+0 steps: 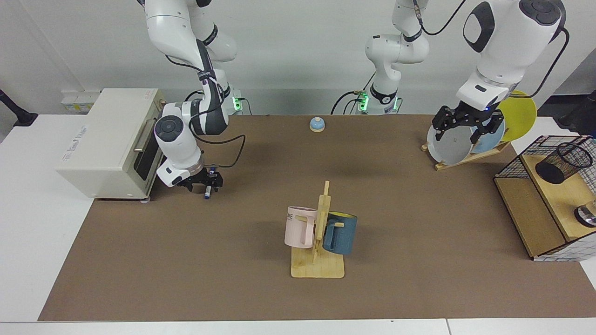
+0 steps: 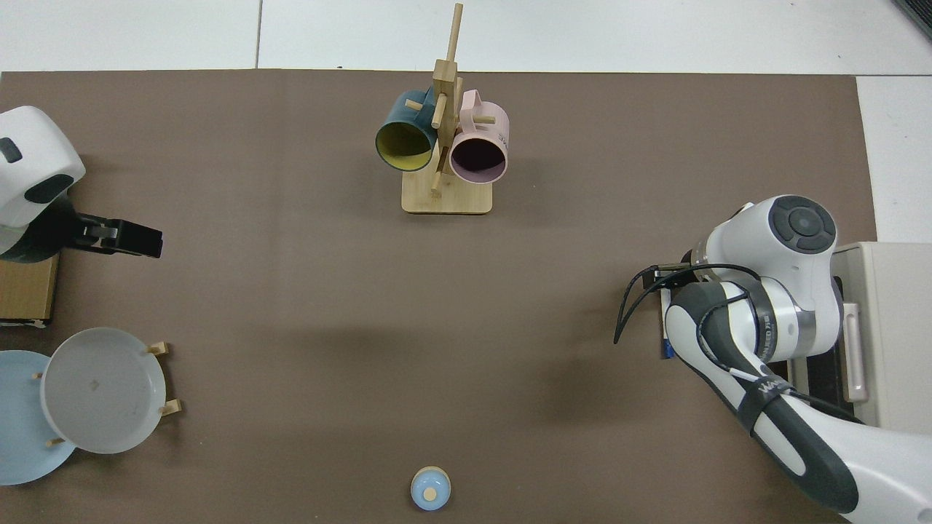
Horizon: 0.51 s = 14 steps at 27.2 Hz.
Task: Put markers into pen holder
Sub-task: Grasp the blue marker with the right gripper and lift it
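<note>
The marker (image 1: 206, 192) lies flat on the brown mat near the white box, with its blue end and part of its white barrel showing below my right gripper (image 1: 205, 182). That gripper is down over the marker, open, its fingers on either side of the barrel. In the top view the right arm covers nearly all of the marker (image 2: 665, 348). The pen holder (image 1: 561, 163), a black mesh cup, lies tilted on the wooden shelf inside the wire basket (image 1: 512, 163) at the far right. My left gripper (image 1: 466, 126) hangs open and empty in front of the plates; in the top view the left gripper (image 2: 124, 239) is at the left edge.
A white box-shaped appliance (image 1: 109, 142) stands just left of the marker. A wooden mug tree (image 1: 319, 242) with a pink and a blue mug is mid-table. A plate rack (image 1: 458, 142) holds several plates, and a small blue bell (image 1: 317, 124) sits at the back.
</note>
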### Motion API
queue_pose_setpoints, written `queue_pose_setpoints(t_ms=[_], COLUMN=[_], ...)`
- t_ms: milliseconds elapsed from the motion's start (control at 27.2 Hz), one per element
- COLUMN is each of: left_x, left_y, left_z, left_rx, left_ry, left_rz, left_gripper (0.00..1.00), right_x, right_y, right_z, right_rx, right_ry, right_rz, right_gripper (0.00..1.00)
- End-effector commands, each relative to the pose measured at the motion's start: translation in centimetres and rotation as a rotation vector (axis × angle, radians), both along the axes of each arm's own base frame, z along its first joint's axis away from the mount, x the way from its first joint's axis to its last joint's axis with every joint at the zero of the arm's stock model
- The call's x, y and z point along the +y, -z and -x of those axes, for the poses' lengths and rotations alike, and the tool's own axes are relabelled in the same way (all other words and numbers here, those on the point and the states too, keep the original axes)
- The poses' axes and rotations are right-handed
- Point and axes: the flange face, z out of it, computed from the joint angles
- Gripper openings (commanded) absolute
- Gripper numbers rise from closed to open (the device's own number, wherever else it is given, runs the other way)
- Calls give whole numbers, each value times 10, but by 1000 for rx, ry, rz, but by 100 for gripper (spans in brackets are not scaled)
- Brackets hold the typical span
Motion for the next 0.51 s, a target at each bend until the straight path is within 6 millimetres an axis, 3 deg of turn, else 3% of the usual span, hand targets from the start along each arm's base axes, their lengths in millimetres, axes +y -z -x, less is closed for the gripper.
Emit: queue_pose_setpoints(t_ms=[0, 147, 404, 478], left_x=[2, 3, 4, 4], left_y=[-1, -1, -1, -2], left_z=[7, 7, 7, 7], left_rx=[2, 1, 1, -1], left_ry=[11, 9, 9, 27], left_rz=[0, 0, 0, -1], left_gripper=[100, 100, 100, 100], right_x=[4, 4, 4, 4], right_y=[8, 8, 8, 7], right_z=[4, 4, 4, 3], right_rx=[-19, -19, -20, -21], right_ry=[-1, 2, 12, 16], right_rz=[13, 14, 14, 14], right_gripper=[65, 52, 4, 0])
